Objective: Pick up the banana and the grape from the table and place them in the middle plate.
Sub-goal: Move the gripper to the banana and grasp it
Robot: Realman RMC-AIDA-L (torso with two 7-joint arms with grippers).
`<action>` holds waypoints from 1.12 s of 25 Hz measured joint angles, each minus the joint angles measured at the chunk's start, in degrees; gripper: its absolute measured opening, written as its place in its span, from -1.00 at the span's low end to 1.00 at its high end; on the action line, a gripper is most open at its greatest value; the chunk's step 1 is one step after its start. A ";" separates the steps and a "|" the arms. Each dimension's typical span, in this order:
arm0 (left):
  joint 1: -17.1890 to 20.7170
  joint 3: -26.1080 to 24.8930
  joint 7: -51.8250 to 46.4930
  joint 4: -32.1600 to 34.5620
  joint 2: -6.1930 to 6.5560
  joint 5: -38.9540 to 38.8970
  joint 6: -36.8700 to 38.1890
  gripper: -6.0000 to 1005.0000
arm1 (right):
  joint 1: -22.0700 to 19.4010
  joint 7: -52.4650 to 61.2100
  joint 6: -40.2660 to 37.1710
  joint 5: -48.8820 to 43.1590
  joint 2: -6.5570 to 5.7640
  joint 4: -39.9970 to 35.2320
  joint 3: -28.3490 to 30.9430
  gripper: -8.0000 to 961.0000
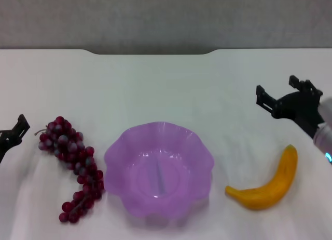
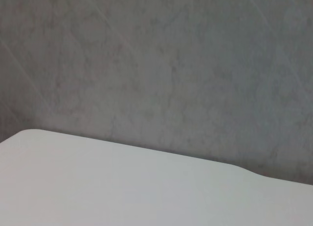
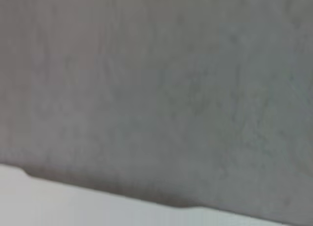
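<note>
**A:** How many fruits are out, and where?

**B:** Two. One banana (image 1: 268, 182) lies flat on the table (image 1: 155, 89), on the robot's right of the middle plate (image 1: 119, 151), apart from its rim, with its curve bowing toward the near edge and one tip pointing up toward the far right. One grape (image 1: 72, 164) bunch lies on the robot's left of the plate, running from a far-left clump down toward the near edge; its lower berries sit just beside the plate's scalloped rim. I can't tell whether they touch it.

**A:** And plates?

**B:** One only, the translucent purple one, between the two fruits near the front of the table. Nothing lies in it; a pale streak shows through its bottom.

**A:** The arms?

**B:** Two grippers, neither holding anything. The right gripper (image 1: 282, 92) hangs over the table on the far side of the banana, well apart from it, its black fingers (image 1: 263, 97) spread with a clear gap between them. The left gripper (image 1: 13, 133) barely enters at the left edge, just beside the far end of the grape bunch; only one dark finger tip shows, so I cannot tell whether it is spread or pressed together.

**A:** The wrist views?

**B:** Each shows one strip of white tabletop with the notched far edge against a grey wall (image 2: 171, 64). No fruit, no fingers.
</note>
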 joint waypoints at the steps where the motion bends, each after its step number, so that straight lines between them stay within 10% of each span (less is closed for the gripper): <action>1: -0.03 -0.01 0.00 -0.01 0.00 -0.03 0.02 0.76 | -1.06 -1.88 4.60 -0.04 -0.03 3.61 1.78 0.83; 9: -0.16 -0.16 0.01 -0.27 -0.04 0.00 0.02 0.76 | -2.36 -9.99 44.03 1.05 3.49 22.53 18.99 0.83; 28: -0.26 0.28 0.11 0.92 0.01 0.51 0.08 0.76 | -0.47 -1.12 53.26 11.71 3.54 18.98 31.14 0.83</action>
